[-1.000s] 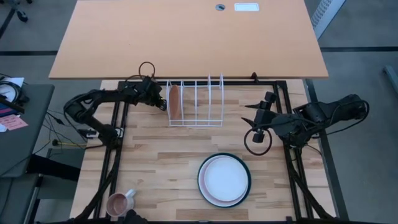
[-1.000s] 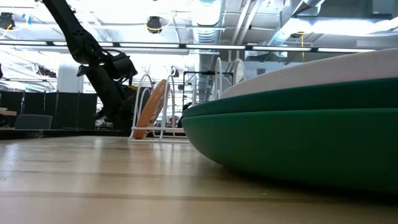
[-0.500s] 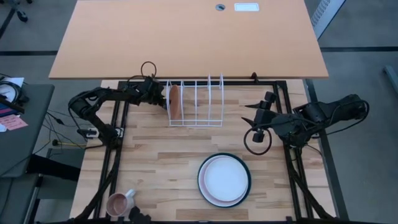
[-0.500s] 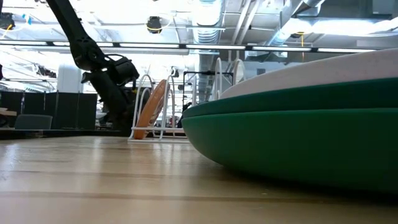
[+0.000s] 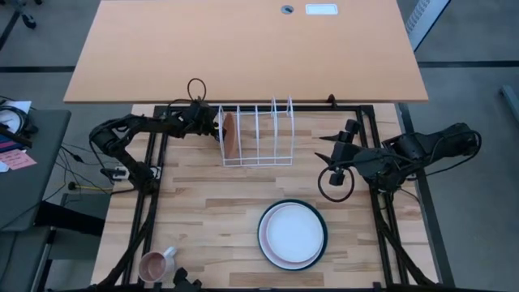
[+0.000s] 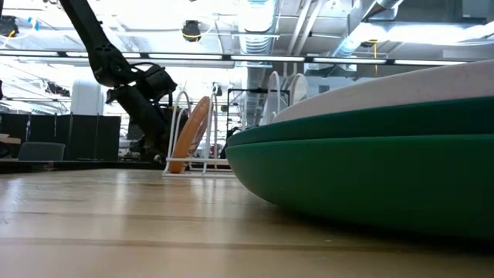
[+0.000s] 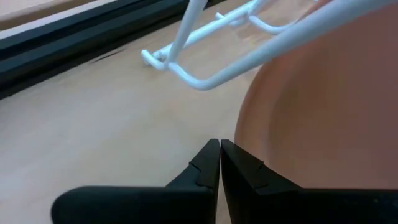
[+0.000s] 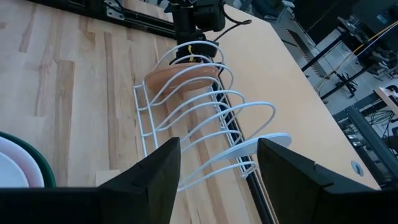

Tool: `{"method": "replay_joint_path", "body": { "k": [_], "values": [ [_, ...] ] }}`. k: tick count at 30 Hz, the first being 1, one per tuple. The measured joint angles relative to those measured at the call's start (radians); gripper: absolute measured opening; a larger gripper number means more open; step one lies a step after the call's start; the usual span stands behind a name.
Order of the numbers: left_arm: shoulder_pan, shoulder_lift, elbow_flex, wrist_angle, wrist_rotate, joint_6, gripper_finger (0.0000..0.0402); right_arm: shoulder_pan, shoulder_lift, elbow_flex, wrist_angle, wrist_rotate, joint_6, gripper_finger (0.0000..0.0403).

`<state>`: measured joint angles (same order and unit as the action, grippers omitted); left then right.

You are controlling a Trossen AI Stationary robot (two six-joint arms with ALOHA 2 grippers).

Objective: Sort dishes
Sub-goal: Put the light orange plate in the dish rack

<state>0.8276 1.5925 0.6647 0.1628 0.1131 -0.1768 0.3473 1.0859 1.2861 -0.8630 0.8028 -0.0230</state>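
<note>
While the arms sit apart, places below are given from the white wire rack [image 5: 255,134].

Rack: stands on the wooden table [image 5: 203,211] near its far edge, just in front of the black frame rail; its wire loops are upright in a row.

Orange-brown plate [image 5: 229,134]: on edge in the rack's end slot nearest the left arm, leaning slightly; the other slots seen from above hold nothing.

Left gripper [image 5: 212,123]: fingers pressed together with nothing between them, tips just beside the rack's end loop and close to the orange-brown plate's face, as the left wrist view shows [image 7: 220,163]; whether they touch the plate cannot be told.

Right gripper [image 5: 334,162]: off the rack's opposite end, well apart from it, near the table's right frame rail; its jaws stand wide and hold nothing.

Plate stack: lies flat, well in front of the rack toward the table's near edge; white plate [image 5: 292,233] on top, a pink rim [image 5: 271,255] showing under it, dark green plate [image 5: 323,229] outermost.

Pink mug [image 5: 154,264]: at the near left corner, far from the rack.

Open room: bare wood lies between the rack and the stack, and between the rack and the mug.
</note>
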Motion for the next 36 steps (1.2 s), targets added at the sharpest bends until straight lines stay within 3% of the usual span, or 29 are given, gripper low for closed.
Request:
{"method": "replay_joint_path", "body": {
  "k": [13, 19, 24, 36],
  "values": [
    [0.051, -0.052, 0.0, -0.18, -0.004, 0.059, 0.0011, 0.0, 0.0, 0.0, -0.03, 0.0, 0.017, 0.0217],
    [0.049, -0.061, 0.0, -0.159, 0.119, 0.065, 0.0011, 0.0, 0.0, 0.0, -0.03, 0.0, 0.017, 0.0217],
    [0.045, -0.056, 0.0, -0.168, 0.099, 0.068, 0.0011, 0.0, 0.0, 0.0, -0.03, 0.0, 0.017, 0.0217],
    [0.016, 0.071, 0.0, -0.004, 0.101, 0.056, 0.001, 0.0, 0.0, 0.0, -0.03, 0.0, 0.022, 0.0217]
  ]
}}
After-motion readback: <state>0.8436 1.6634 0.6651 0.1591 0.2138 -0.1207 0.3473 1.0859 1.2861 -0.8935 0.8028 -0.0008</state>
